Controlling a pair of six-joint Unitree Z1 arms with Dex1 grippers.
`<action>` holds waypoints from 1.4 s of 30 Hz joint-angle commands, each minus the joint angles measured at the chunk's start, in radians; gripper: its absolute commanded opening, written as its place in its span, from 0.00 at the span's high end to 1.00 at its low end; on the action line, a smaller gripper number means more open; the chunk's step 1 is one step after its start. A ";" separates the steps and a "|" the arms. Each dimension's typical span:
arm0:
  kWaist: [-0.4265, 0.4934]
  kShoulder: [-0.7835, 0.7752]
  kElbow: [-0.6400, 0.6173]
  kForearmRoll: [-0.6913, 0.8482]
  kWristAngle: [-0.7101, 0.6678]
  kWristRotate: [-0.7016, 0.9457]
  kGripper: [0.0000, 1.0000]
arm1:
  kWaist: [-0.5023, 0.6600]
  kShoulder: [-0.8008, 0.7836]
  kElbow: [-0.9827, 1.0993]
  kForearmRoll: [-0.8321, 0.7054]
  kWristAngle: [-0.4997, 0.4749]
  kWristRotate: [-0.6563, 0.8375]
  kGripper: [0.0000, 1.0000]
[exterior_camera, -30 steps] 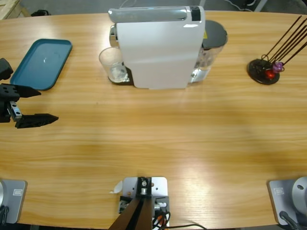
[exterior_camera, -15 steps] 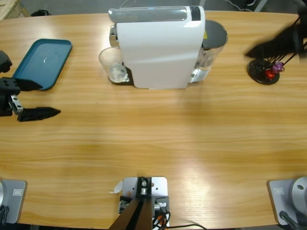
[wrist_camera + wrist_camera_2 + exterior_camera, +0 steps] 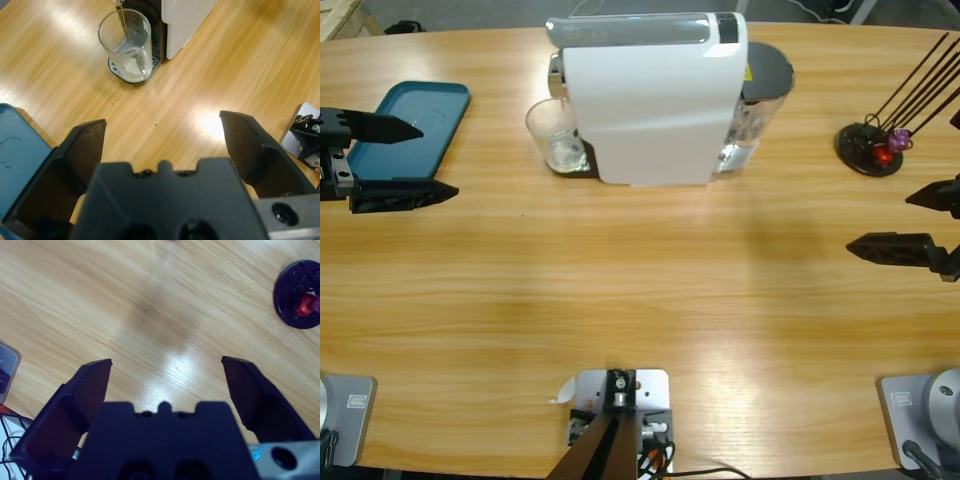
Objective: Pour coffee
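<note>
Jaws, left gripper (image 3: 405,160): spread wide with nothing between them, seen at the left edge of the high view; in the left wrist view (image 3: 162,137) the two black jaws are parted over bare wood.
Jaws, right gripper (image 3: 910,220): likewise spread wide and empty, at the right edge of the high view; in the right wrist view (image 3: 165,375) only tabletop is framed between them.
Grippers counted: two, well apart, one at each side edge of the high view.
Long wooden table (image 3: 640,290): one, filling the high view.
White box-shaped coffee machine (image 3: 655,100): one, at upper centre of the high view, with a dark-lidded clear tank (image 3: 765,90) touching its right side.
Clear drinking glass (image 3: 555,135): one, upright just beside the machine's left face, on a small dark drip tray (image 3: 120,75); in the left wrist view (image 3: 126,42) it appears at the top, left of centre.
Coffee: a thin stream is seen in the left wrist view (image 3: 121,20) running down into the glass; whether a pool has gathered at the bottom cannot be told.
Teal rectangular plastic tray (image 3: 405,130): one, at upper left of the high view, partly beneath the left gripper's upper jaw.
Round black capsule stand with thin dark rods (image 3: 868,148): one, at upper right of the high view.
Capsules on the stand: two made out, one red (image 3: 883,156) and one purple (image 3: 900,138).
</note>
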 commanded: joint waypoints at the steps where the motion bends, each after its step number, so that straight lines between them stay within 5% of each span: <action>1: -0.008 0.036 -0.017 -0.016 -0.014 0.021 0.00 | 0.010 0.034 0.020 0.023 -0.002 -0.003 0.00; 11: -0.008 0.028 0.005 -0.016 0.044 0.018 0.00 | 0.009 -0.167 0.056 -0.017 -0.015 -0.007 0.00; 20: -0.008 -0.017 0.002 -0.014 0.032 0.021 0.00 | 0.009 -0.162 0.136 -0.258 -0.105 -0.118 0.00; 42: -0.008 -0.001 0.064 -0.042 -0.003 0.021 0.00 | 0.009 -0.209 0.172 -0.304 -0.113 -0.124 0.00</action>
